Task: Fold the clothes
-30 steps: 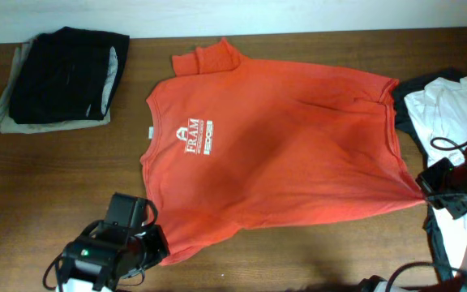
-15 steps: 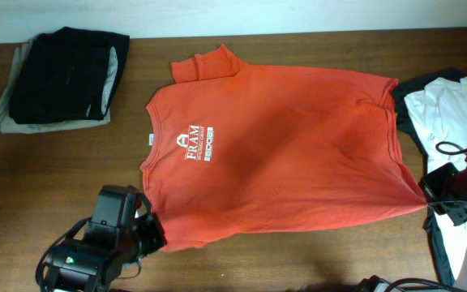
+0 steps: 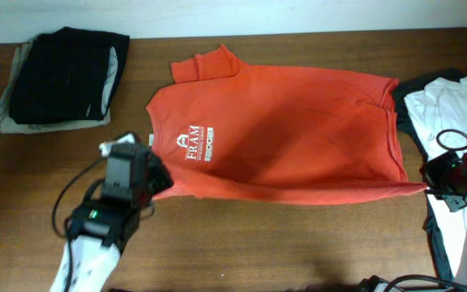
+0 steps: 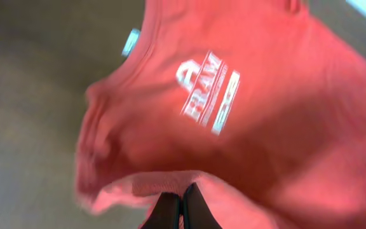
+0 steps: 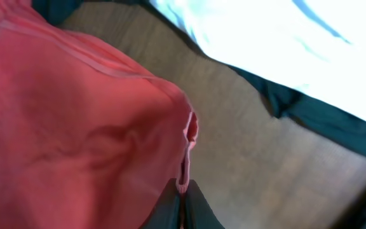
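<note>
Both left tool (image 4: 182, 197) and right tool (image 5: 182, 194) pinch T-shirt (image 3: 290, 130) lower edge.

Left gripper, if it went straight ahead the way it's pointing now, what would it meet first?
The red-orange T-shirt: the left gripper is shut on its edge, and the chest with white lettering lies directly ahead, though depth is unclear.

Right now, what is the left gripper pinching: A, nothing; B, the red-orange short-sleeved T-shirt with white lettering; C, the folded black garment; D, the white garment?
B: the left wrist view shows the left gripper with closed tips clamped on a fold of the red-orange T-shirt, near its white lettering.
</note>
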You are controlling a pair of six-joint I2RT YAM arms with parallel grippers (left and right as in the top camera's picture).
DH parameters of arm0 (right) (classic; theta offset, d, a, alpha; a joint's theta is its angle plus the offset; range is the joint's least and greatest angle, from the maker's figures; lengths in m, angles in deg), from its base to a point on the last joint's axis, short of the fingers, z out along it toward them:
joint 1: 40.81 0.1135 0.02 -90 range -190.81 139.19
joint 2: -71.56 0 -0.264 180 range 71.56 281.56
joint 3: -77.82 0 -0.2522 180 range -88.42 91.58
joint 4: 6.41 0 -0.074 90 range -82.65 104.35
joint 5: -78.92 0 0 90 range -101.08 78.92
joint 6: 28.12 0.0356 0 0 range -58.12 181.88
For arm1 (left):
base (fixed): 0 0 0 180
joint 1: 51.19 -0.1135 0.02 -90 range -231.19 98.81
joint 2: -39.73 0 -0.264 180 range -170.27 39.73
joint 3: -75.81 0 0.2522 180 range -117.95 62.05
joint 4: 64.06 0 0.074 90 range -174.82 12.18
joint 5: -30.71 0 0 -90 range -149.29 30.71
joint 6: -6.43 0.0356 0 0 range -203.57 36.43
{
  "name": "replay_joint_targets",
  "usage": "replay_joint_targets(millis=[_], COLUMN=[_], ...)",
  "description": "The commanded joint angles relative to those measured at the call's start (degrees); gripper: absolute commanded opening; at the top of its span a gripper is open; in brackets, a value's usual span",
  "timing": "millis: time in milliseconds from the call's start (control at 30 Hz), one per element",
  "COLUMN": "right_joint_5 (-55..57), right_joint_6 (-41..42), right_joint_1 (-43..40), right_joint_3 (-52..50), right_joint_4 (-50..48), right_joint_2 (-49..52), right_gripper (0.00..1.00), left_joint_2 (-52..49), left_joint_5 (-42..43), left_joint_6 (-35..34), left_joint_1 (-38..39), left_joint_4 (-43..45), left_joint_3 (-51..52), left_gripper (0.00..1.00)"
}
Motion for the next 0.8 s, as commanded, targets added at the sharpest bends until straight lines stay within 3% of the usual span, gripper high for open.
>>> replay_joint_targets(millis=[0, 200, 400, 600, 767], right_joint_5=[-2.80, -3.06, -2.71, -2.71, -2.69], right_joint_6=[0.52, 0.55, 0.55, 0.55, 0.55], right_joint_1=[-0.24, 0.48, 4.74, 7.96, 7.96], right_joint_3=[-2.86, -4.52, -5.68, -5.68, -5.68], right_joint_4=[-4.87, -11.61, -19.06, -25.24, -28.37], right_joint_2=[-0.63, -0.63, 1.64, 11.43, 17.73], right_gripper=[0.04, 0.04, 0.04, 0.04, 0.04], left_joint_2=[-6.88, -15.61, -19.19, -22.27, -27.19], left_joint_5=[-1.90, -2.16, -6.27, -13.49, -14.03], left_joint_6=[2.03, 2.19, 2.16, 2.19, 2.19], left_joint_1=[0.02, 0.00, 0.00, -0.11, -0.11], left_joint_4=[7.26, 18.47, 22.84, 29.03, 35.28], left_joint_3=[-1.11, -1.11, -1.11, -1.11, -1.11], left_gripper=[0.01, 0.01, 0.01, 0.05, 0.07])
